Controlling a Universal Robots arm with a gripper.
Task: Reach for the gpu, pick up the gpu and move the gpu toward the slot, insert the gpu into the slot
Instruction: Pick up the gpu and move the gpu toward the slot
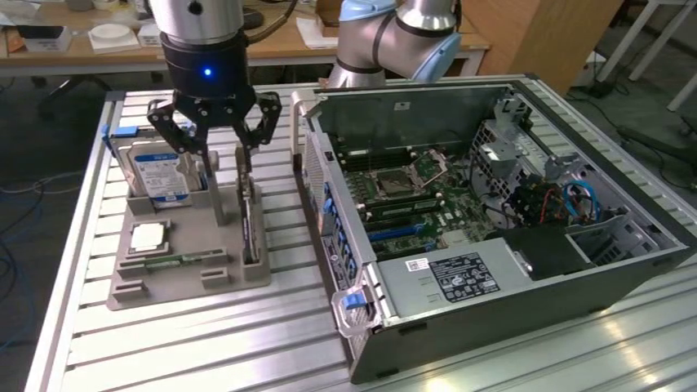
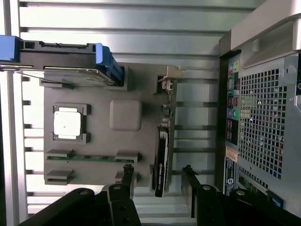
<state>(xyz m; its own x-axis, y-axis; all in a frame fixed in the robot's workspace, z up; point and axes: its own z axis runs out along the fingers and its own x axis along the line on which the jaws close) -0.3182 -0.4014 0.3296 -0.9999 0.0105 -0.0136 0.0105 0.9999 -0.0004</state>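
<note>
arm: silver-grey tubes, pale blue joint caps
wrist: grey cylinder, black collar, 1 blue light
gripper: black, 2 jointed link fingers, round pivot pins

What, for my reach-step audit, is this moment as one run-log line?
step: reach | gripper: jaws open, over gpu, nothing held | gpu: upright in tray | case: open, exterior view's right

Tray set on table at the exterior view's left, computer case placed just beside at its right, hard drive stood in tray's far corner, gpu stood edge-on along the case-side edge, gripper held above between them
</note>
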